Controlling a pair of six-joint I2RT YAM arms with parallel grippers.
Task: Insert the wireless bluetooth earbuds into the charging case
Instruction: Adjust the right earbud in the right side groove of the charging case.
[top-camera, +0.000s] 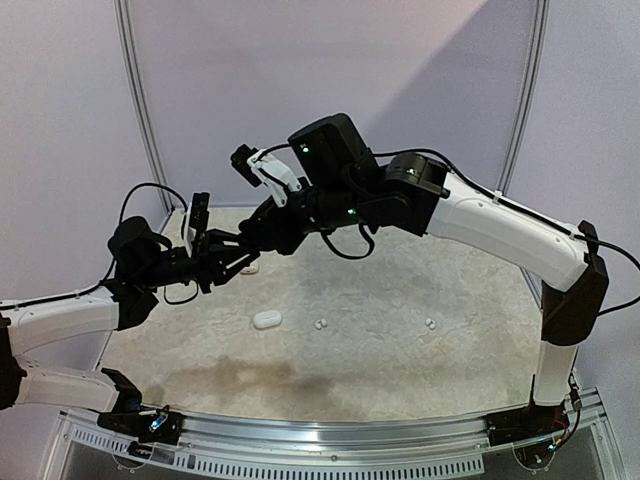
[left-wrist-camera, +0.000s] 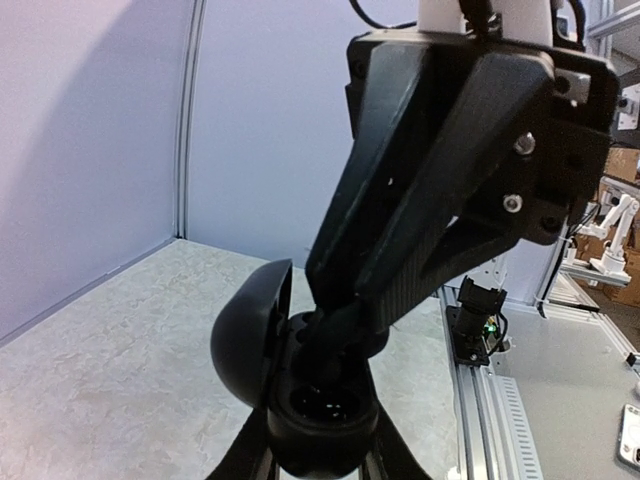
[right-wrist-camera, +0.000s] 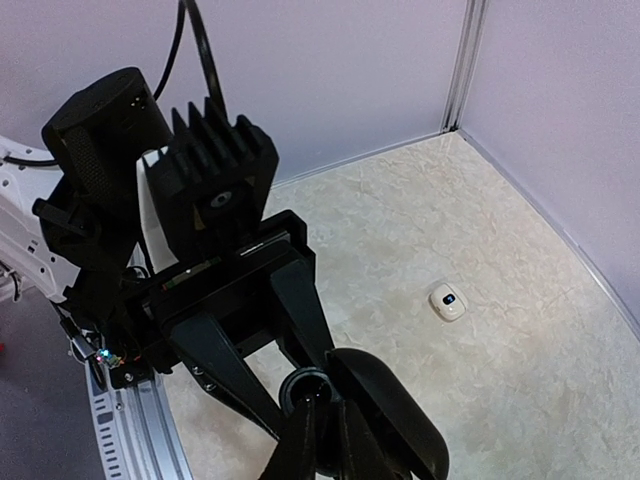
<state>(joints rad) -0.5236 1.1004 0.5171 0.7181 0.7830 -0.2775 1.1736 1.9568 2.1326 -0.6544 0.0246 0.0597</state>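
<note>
The left gripper (top-camera: 228, 256) pinches an open black charging case (left-wrist-camera: 318, 405) clear of the counter (top-camera: 400, 385). The right gripper (left-wrist-camera: 333, 332), pressed together, dips into its well; any bud there is hidden. A white earbud (top-camera: 320, 325) lies loose beside a white case (top-camera: 266, 320), a second earbud (top-camera: 430, 323) further right. Both look light, glossy and slippery, best pinched across the body. There is open room around them, and the walls (top-camera: 80, 150) stand well back.

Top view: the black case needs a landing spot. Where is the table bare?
Bare: between the middle earbud and the right earbud, and the near strip below the white case. Crowded: rear left, where left gripper and right gripper meet.
</note>
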